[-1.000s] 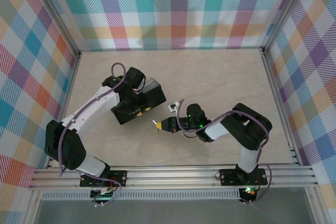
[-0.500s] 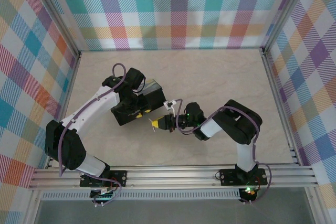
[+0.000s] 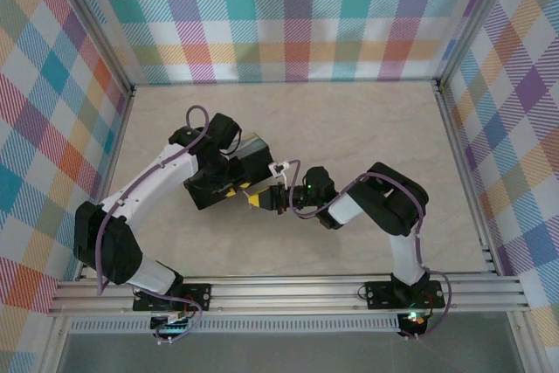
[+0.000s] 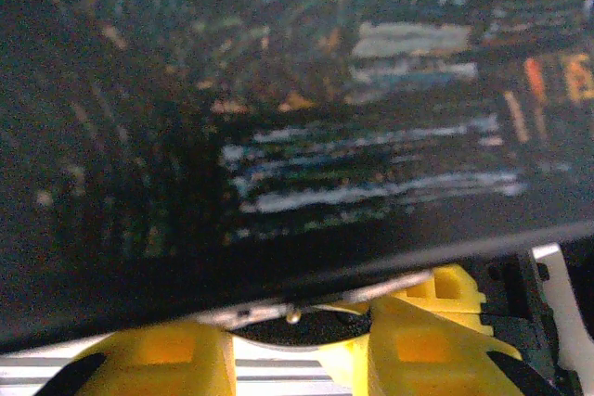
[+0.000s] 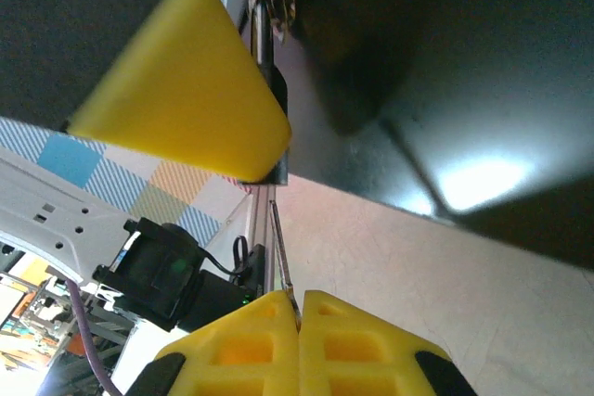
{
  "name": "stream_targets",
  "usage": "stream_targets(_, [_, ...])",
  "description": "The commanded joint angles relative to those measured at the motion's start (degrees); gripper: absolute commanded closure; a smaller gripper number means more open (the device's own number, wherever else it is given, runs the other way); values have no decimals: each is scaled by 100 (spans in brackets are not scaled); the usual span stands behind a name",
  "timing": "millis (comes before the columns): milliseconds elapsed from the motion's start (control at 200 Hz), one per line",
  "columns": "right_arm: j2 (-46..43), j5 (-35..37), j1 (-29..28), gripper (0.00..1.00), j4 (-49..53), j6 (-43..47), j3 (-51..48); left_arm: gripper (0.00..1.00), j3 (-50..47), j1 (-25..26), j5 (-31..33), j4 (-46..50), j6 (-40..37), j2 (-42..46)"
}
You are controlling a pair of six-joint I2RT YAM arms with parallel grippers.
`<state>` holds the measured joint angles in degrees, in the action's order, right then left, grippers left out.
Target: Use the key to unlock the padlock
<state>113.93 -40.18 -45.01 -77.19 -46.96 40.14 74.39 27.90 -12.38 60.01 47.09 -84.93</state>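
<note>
Right wrist: the right gripper (image 5: 299,308) is clenched on the thin key (image 5: 278,238) — the padlock (image 5: 267,16) sits at the box (image 5: 445,62) edge, beside a finger (image 5: 186,90) of the left gripper (image 4: 297,340) — its grip cannot be told.

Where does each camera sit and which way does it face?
Top external: fixed above and behind the arm bases, looking down on the table; both arms show, left gripper and right gripper at the dark box.
Left wrist: on the left wrist, facing the box's printed face close up; its yellow fingers at the bottom.
Right wrist: on the right wrist, looking along its shut gripper, which pinches a key, toward the box.
Shared: all three show the box; the right wrist view also catches a left gripper finger.
</note>
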Motion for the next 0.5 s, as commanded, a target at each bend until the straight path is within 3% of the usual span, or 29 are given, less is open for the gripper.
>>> stream_targets(0, [80,-104,27,100,-308,-71,155,100,-30,-65,-76,-35,63,266])
stream_targets(495, [219,-9,64,100,-332,-321,367,100,-61,-66,-199,-123,160,309])
